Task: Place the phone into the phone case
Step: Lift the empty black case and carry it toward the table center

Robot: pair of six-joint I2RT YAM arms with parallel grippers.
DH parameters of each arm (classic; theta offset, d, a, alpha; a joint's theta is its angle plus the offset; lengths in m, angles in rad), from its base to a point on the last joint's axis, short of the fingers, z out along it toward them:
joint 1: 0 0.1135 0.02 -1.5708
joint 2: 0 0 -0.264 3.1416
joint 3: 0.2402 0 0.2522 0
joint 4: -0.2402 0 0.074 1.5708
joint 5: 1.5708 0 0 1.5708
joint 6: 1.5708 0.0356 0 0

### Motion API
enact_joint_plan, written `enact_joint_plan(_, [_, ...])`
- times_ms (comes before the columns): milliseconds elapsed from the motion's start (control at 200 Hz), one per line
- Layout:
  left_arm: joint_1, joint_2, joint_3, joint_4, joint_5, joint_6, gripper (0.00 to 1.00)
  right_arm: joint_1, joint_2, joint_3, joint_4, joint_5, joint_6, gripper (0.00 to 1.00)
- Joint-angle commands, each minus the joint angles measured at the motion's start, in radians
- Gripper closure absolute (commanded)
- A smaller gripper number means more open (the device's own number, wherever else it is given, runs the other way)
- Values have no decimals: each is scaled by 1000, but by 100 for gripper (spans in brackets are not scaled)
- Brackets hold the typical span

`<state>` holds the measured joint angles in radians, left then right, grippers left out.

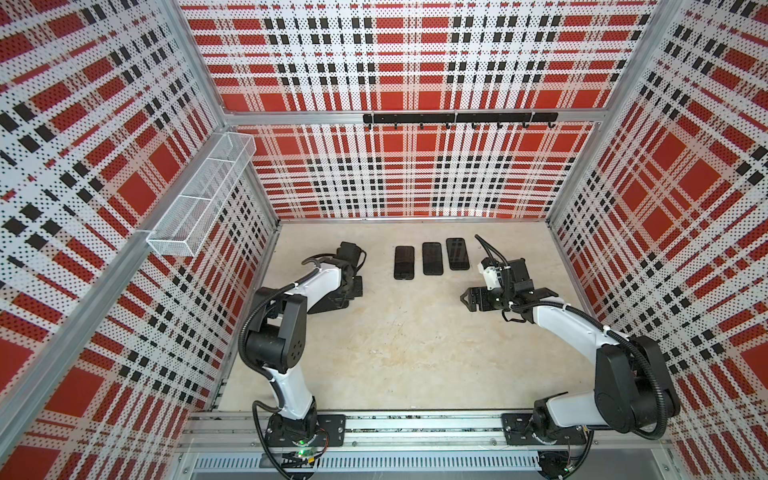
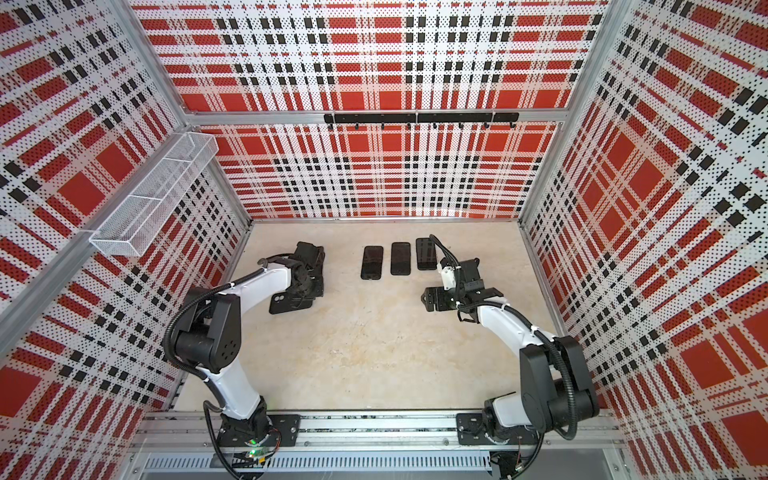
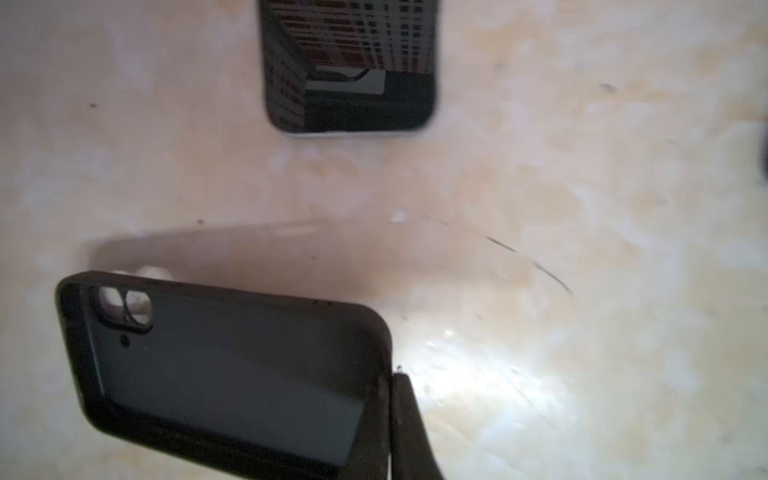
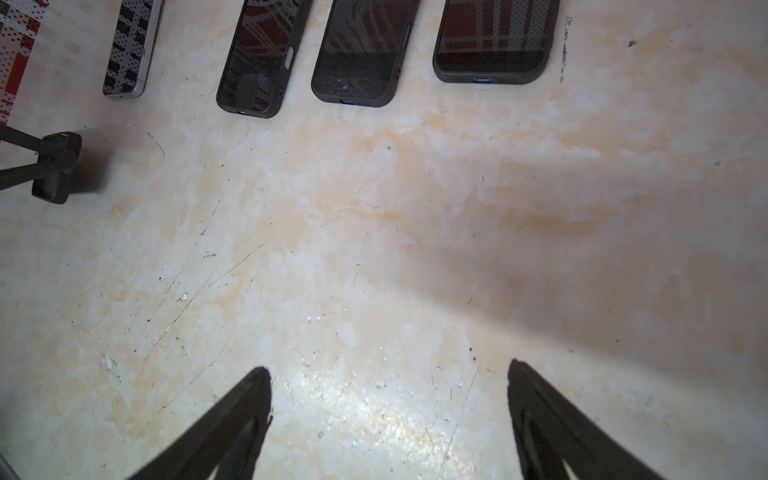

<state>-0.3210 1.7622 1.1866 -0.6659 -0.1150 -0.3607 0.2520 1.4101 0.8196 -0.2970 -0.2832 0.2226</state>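
**Phone**: bare, silver-edged, lying flat with its glossy face up on the tabletop. It lay just beside the left end of the row of three cased phones. The left wrist hid it in both top views. It sat in no case, and neither arm touched it.

**Phone case**: black and empty, with its twin lens cut-out showing. It was raised off the tabletop at a tilt, its shadow beneath it, in front of the row's left end and near the bare phone.

**Progress (judged):** three phones appeared to be cased already. For the fourth, only the pick-up of the case looked done. Bringing case and phone together and pressing the phone home remained.

**Left gripper**: jaws clenched on the case's end wall, the one away from the lens cut-out.

**Left arm**: elbow folded high, forearm reaching toward the row's left end, wrist bent downward.

**Right gripper**: jaws spread wide and grasping nothing, above bare tabletop in front of the row's right end.

**Right arm**: forearm stretched low, wrist turned toward the centre.
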Motion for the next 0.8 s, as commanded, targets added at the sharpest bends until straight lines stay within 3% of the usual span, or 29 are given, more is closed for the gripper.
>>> enact_joint_plan(0, [-106, -62, -43, 14, 71, -128, 100, -11, 17, 16, 25, 22, -10, 9])
enact_joint_plan(286, [-439, -24, 0, 106, 114, -394, 100, -80, -31, -5, 30, 15, -17, 9])
enact_joint_plan(436, [-498, 84, 34, 216, 202, -420, 100, -131, -90, -32, 4, 6, -35, 9])
enact_joint_plan(676, [-544, 209, 119, 213, 193, -403, 100, -158, -150, -60, -19, 6, -41, 8])
enact_joint_plan(797, [-547, 203, 137, 208, 198, -384, 64, -158, -159, -64, -19, 30, -11, 3])
